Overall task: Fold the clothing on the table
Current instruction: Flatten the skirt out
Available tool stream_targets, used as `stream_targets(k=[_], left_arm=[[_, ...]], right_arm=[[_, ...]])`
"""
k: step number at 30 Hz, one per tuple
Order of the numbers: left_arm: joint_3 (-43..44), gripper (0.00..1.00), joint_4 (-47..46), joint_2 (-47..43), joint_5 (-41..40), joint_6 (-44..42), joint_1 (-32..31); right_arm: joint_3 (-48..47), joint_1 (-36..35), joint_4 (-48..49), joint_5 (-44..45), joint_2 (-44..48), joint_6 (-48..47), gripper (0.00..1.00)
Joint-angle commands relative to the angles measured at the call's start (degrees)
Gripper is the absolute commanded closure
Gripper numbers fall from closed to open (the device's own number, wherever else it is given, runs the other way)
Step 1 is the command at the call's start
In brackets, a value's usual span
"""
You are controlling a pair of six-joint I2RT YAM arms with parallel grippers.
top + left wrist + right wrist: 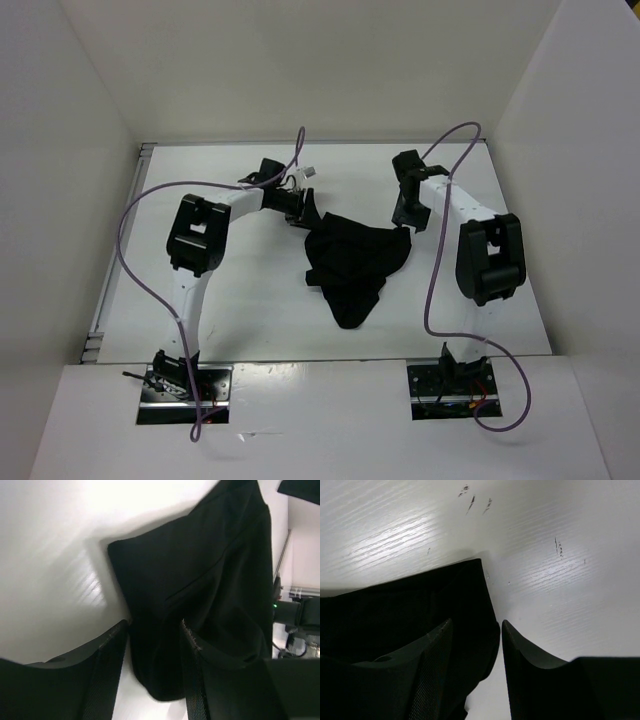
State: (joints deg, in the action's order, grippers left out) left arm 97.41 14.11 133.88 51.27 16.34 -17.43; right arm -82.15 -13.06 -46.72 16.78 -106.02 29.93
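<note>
Although bunched in the top view, the clothing [355,265] lies on the worktop [250,300] between both arms. Left wrist: the left gripper [152,625] stands released, straddling a limp edge. Right wrist: the right gripper [476,623] is likewise unclenched around a corner. It looks soft, light and floppy; pinch the corners

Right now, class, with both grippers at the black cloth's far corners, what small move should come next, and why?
Probably close both jaws. The left gripper and right gripper stand open, each straddling an edge of the clothing, so a grip looks ready.
</note>
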Motion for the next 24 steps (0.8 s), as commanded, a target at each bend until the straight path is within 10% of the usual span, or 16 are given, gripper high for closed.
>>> stream_targets(k=[1, 10, 24], left_arm=[[2.3, 0.46, 0.3, 1.5, 1.9, -3.6, -1.5], [3.4, 0.94, -1.5, 5.3, 2.8, -1.2, -3.4], [0.5, 0.96, -0.5, 3.1, -1.3, -1.7, -3.4]], right_arm=[[-2.3, 1.6, 2.5, -0.1, -0.9, -0.3, 0.5], [-1.8, 5.6, 5.9, -4.2, -5.3, -1.5, 0.5], [4.7, 10.3, 8.0, -9.7, 0.5, -1.5, 0.5]])
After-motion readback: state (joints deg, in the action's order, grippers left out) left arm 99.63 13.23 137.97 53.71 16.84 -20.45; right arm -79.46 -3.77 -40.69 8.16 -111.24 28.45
